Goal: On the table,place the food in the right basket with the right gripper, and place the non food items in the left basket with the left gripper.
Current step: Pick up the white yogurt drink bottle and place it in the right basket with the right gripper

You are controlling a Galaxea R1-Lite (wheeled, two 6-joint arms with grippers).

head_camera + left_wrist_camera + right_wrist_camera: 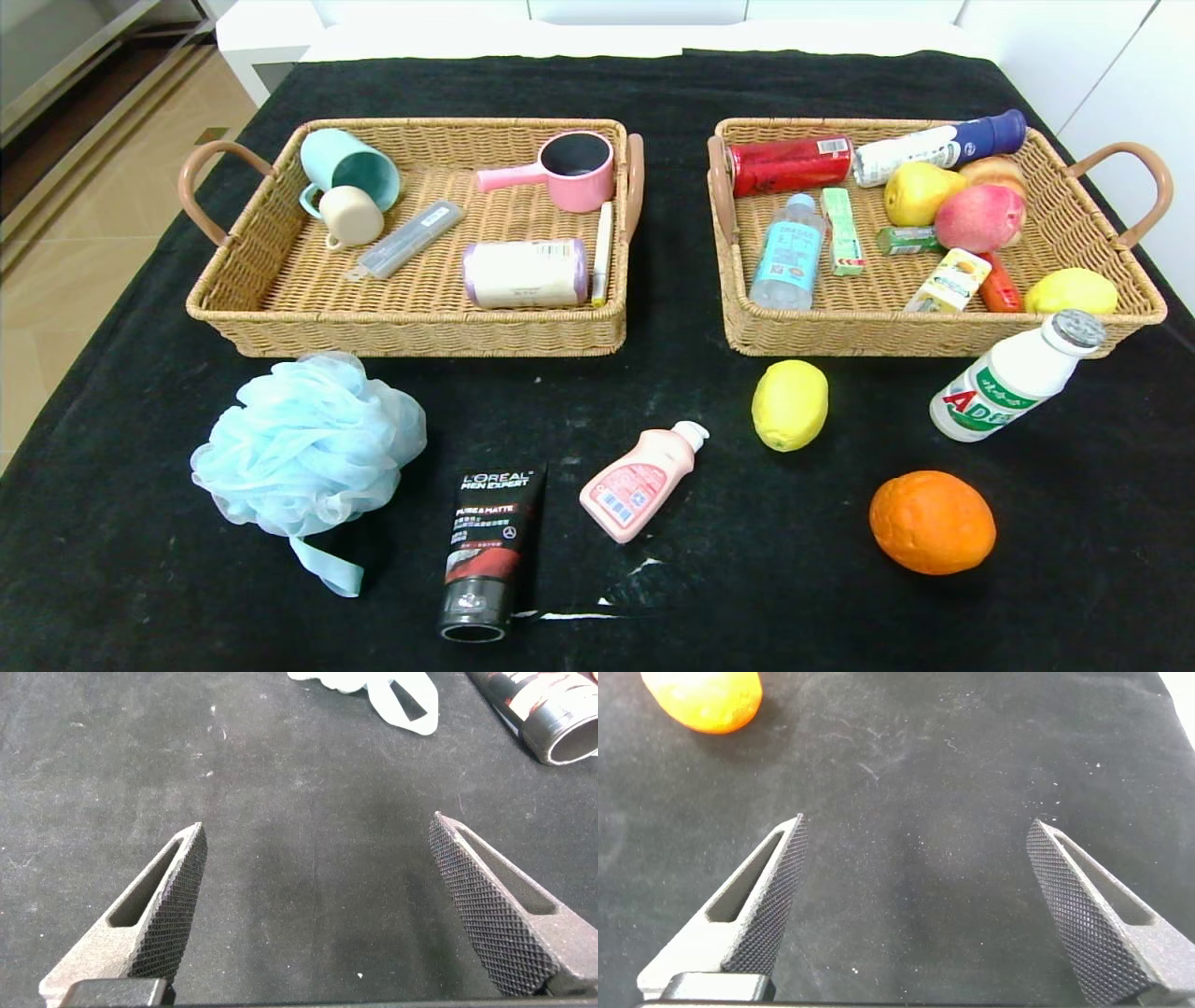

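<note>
**Six items still loose near the table's front edge**

I see both baskets [411,331] part filled. My left gripper [318,905] and right gripper [915,905] hang wide, empty. The sponge [303,443] may snag; the orange [932,521] and lemon [790,404] could roll.

A black cloth [653,93] covers the table; tan floor [56,233] beside it.

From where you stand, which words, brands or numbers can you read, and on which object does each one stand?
"L'OREAL MEN EXPERT": black tube on the cloth near the front.
"PURE & MATTE": same tube, lower line.
"AD": white drink bottle before the right basket; its remaining characters are unreadable.
Too small or blurred: pink bottle, water bottle, red can, white roll, green pack, yellow carton.
Both wrist views: no text.
</note>
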